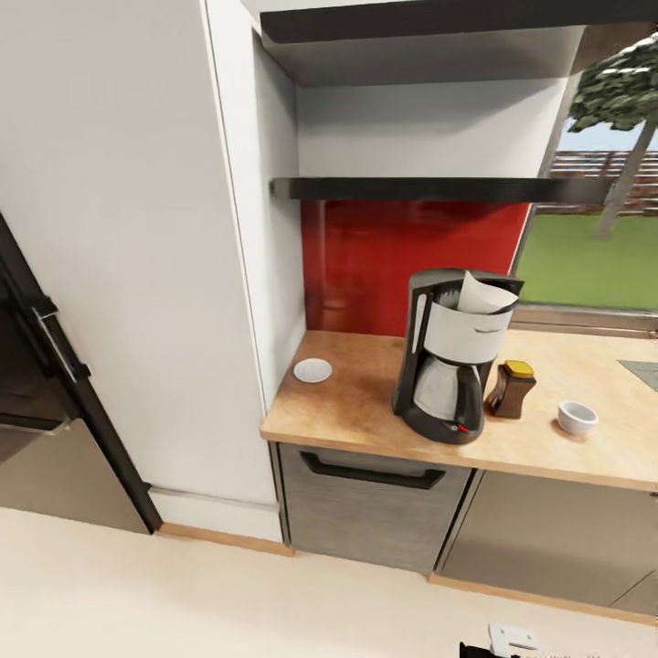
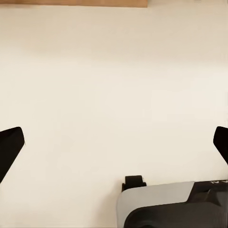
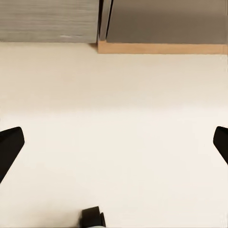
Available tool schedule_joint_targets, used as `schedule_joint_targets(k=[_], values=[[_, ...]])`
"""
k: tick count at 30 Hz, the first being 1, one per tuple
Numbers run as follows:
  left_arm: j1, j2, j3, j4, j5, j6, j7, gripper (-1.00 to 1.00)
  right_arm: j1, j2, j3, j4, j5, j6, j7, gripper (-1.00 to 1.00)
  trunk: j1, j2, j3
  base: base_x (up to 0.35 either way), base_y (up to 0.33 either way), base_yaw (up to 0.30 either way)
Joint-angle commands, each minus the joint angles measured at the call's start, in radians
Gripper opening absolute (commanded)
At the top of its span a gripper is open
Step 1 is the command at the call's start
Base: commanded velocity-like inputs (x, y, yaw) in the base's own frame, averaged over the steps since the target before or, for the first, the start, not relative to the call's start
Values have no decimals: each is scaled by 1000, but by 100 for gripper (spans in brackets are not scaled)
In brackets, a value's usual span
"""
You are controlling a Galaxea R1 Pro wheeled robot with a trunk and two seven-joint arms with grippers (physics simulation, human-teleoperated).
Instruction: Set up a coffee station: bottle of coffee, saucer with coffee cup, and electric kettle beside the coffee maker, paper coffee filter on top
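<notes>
While the bench (image 1: 366, 402) is viewed from the head camera, the coffee maker (image 1: 452, 356) is seen standing on it, with a paper coffee filter (image 1: 482, 294) already lodged in its top. It is judged the heaviest piece, rigid, and is best left where it is. Just beside it is the bottle of coffee (image 1: 510, 388), probably hard and smooth, best held around the body below the yellow cap. Near that sits the coffee cup (image 1: 577, 417), light and breakable, to be taken across the rim. Well apart, on the coffee maker's other side, lies the saucer (image 1: 313, 370), thin and flat, awkward to pinch except at its edge. No kettle is made out. The left gripper (image 2: 114, 142) and the right gripper (image 3: 114, 142) are both spread wide over the floor (image 3: 114, 95), holding and touching nothing.
</notes>
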Motion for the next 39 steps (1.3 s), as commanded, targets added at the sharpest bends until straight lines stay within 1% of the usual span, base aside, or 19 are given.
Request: schedule_joint_targets(k=[1,10,15,30,39], values=[[0,0,1,0,-8,-3,0,100,-2,0,-7,2,11,-4,-5,100,1,-1,-1,135,284,-258],[0,0,1,0,-7,-4,0,100,-1,1,-7,2,11,-4,-5,100,1,-1,-1,107,274,-261],[0,0,0,0,-7,-4,0,100,-1,1,-7,3,11,-4,-5,100,1,-1,-1,24,172,-261],[0,0,-1,0,-8,-4,0,100,-2,1,-7,3,11,-4,-5,100,1,-1,-1,2,17,-251],[0,0,-1,0,-7,-4,0,100,-1,1,-7,2,11,-4,-5,100,1,-1,-1,0,0,-25]])
